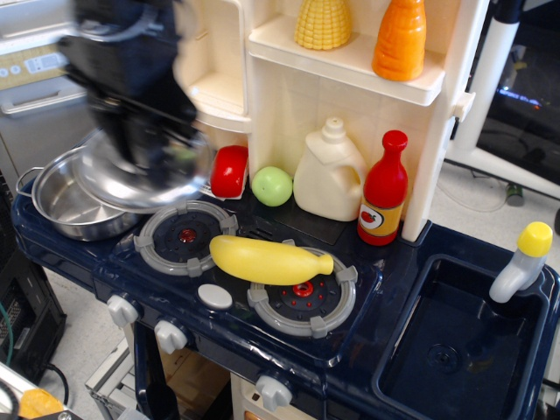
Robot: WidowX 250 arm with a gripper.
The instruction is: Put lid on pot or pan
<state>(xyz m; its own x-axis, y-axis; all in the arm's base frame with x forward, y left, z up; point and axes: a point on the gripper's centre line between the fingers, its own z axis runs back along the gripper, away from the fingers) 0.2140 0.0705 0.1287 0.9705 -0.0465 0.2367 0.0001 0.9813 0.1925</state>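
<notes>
My pincer is clamped on the lid, blurred, overhanging the right rim of the pot; I judge it needs shifting left to centre; level it; lower gently before releasing.

A single camera looks down at a slant from above and in front of the toy stove, facing its back shelves. It stands close enough that the stove top fills most of the frame. The sink lies lower right, the pot at the left edge (partly behind the blurred arm). The floor shows lower left.
</notes>
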